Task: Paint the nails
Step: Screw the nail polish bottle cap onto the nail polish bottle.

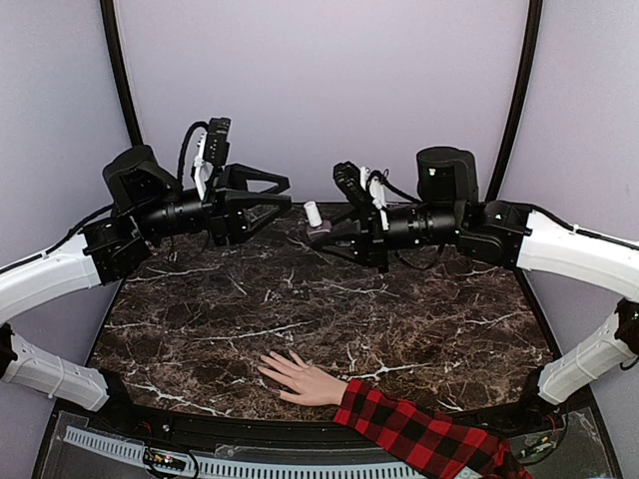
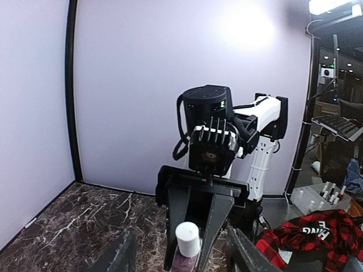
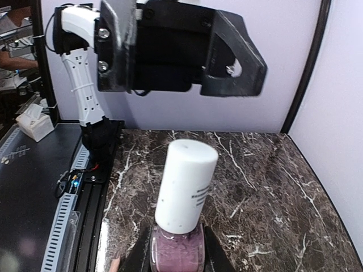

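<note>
A pale hand (image 1: pixel 300 377) with spread fingers lies palm down at the table's near edge, in a red-and-black plaid sleeve (image 1: pixel 419 431). Its nails are too small to make out. My right gripper (image 1: pixel 318 232) is shut on a polish bottle (image 1: pixel 314 216) with a white cap and holds it above the back middle of the table. In the right wrist view the bottle's white cap (image 3: pixel 186 184) stands upright over the purple glass (image 3: pixel 177 254) between my fingers (image 3: pixel 214 255). My left gripper (image 1: pixel 285 195) is open and empty, just left of the bottle and facing it. The bottle (image 2: pixel 187 241) also shows in the left wrist view.
The dark marble table (image 1: pixel 329 309) stretches between the arms and the hand. A metal rail (image 1: pixel 250 461) runs along the near edge. The left gripper (image 3: pixel 181 51) hangs above the bottle in the right wrist view. Red plaid cloth (image 2: pixel 309 238) shows at the lower right of the left wrist view.
</note>
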You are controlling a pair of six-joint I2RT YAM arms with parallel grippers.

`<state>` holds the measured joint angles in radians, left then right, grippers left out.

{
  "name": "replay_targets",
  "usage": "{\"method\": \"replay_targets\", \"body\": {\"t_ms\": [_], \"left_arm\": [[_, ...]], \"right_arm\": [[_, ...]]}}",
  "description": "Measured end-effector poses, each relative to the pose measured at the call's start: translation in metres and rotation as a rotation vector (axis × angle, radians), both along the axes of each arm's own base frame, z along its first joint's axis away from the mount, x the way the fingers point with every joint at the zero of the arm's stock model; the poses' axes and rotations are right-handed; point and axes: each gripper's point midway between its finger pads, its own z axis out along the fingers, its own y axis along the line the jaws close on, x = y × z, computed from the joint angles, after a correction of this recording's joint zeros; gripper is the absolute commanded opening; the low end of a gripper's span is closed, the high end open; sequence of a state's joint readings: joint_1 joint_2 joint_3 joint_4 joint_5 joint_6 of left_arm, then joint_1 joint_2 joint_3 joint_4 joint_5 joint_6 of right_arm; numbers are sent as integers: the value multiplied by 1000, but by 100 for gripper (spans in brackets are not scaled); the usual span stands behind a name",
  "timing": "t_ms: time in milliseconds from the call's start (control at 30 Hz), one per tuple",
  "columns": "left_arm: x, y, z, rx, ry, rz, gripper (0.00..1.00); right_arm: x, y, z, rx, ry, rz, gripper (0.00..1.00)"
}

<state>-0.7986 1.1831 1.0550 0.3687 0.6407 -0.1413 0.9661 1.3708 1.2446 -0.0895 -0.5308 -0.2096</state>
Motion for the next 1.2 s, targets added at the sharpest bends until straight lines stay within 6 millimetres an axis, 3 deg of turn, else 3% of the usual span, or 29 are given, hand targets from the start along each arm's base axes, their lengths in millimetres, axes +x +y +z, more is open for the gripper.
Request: {"method": "replay_targets", "body": {"t_ms": [100,333,533,900,1200], "left_arm": [[11,4,0,7,12,75,57],[41,1,-25,64,103,202,57],[55,-6,-38,75,182,232,54],[71,-15,-49,79,263,260,48],[74,-18,-49,75,282,261,34]], "right_arm": [[16,0,-4,-13,4,-86,0],[49,2,-23,-59,27,-256,0],[65,3,-21,-59,28,-339,0],[72,7,-23,-71,23,-385,0],[70,11,-25,-87,21,-384,0]]}}
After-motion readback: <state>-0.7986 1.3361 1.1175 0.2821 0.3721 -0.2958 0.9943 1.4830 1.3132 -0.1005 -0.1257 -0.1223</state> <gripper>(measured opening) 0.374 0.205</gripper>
